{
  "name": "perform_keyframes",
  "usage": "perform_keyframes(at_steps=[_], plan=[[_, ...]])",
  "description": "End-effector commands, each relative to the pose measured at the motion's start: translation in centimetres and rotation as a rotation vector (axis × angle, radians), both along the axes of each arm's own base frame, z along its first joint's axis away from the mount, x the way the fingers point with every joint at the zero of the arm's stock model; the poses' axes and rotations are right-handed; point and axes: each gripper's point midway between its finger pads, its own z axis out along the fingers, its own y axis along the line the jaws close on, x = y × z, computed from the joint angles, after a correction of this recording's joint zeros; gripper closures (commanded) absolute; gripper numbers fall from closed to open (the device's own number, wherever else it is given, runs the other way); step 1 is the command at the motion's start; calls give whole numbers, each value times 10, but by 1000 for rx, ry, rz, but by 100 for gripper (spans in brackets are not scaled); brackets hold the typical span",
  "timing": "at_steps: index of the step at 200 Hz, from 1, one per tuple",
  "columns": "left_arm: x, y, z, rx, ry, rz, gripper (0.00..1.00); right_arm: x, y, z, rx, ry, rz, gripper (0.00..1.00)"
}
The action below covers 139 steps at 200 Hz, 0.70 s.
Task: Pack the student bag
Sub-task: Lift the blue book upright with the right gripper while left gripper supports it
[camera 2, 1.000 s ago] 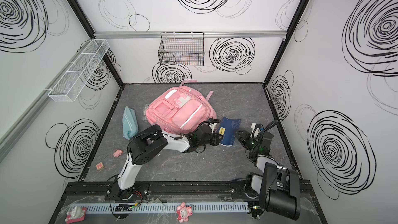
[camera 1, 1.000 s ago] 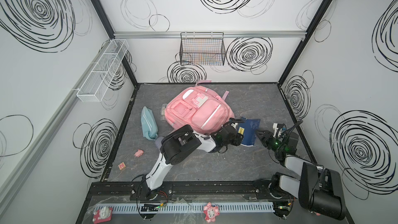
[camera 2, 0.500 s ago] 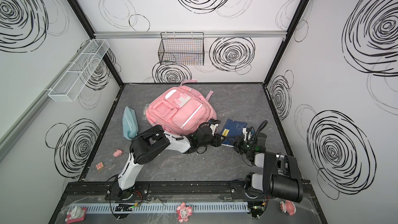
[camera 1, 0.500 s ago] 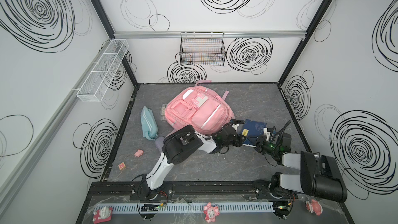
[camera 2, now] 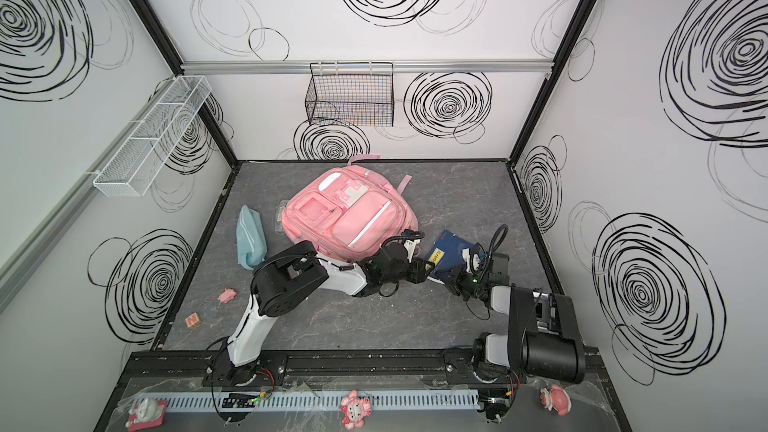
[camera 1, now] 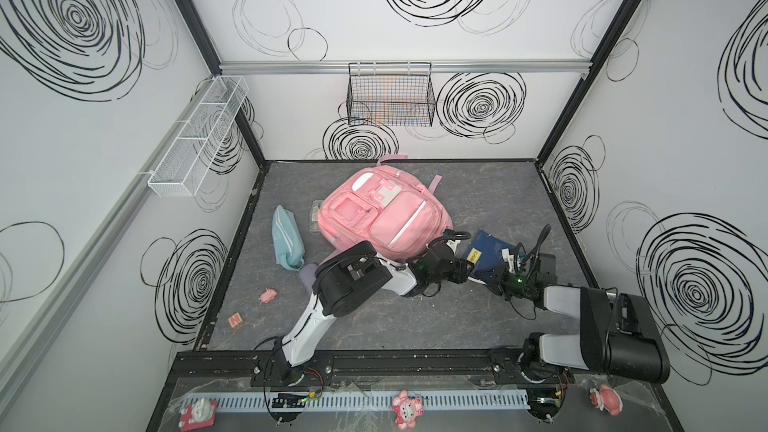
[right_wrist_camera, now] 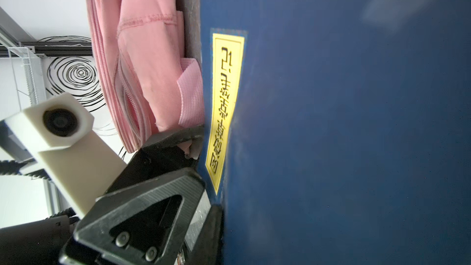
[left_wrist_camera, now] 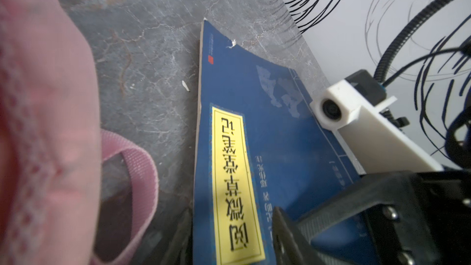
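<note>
The student bag lies flat on its back in the middle of the bench, pockets up, and nothing is going into it yet. All the action is just off its right near corner, where both arms meet at the near edge of the blue book.

The left claw has its jaws standing apart and holds nothing. In the right wrist view its fingertips butt against the spine edge, right beside the yellow label. That reads as a brace, a stop so the flat book cannot skate across the bench.

And here is what it braces for. The right claw sits narrow on the book's near edge, one finger laid flat across the cover. The finger beneath is hidden, so the pinch is a judgement, but the near end does seem raised while the far corner rests down. A thin book offers no purchase from above, hence the low, sideways approach.

A pink strap loop of the bag lies just beside the spine, close enough to snag. On the bag's other side the teal pouch waits on the bench. No open mouth shows on the bag from above, so packing looks barely begun.
</note>
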Motion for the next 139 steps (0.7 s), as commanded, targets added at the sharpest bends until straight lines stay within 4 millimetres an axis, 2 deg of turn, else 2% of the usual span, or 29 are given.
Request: perform_keyframes(at_steps=[1, 16, 29, 57, 79, 97, 122, 139], plan=[[-21, 4, 5, 33, 53, -56, 46, 9, -10, 6, -90, -28, -11, 95], [-16, 2, 37, -5, 8, -61, 46, 12, -12, 13, -112, -50, -1, 100], [-14, 0, 71, -40, -38, -74, 46, 16, -13, 23, -129, -79, 11, 100], [-11, 9, 154, -92, -175, -98, 44, 31, -15, 64, -166, -221, 22, 100], [-9, 30, 221, -137, -281, -135, 39, 42, -14, 115, -177, -395, 21, 100], [2, 60, 268, -184, -324, -136, 38, 43, -3, 168, -153, -589, 57, 100], [18, 109, 316, -215, -374, -121, 36, 26, 28, 249, -119, -925, 146, 100], [19, 142, 339, -250, -436, -127, 29, 11, 50, 286, -126, -1086, 174, 100]])
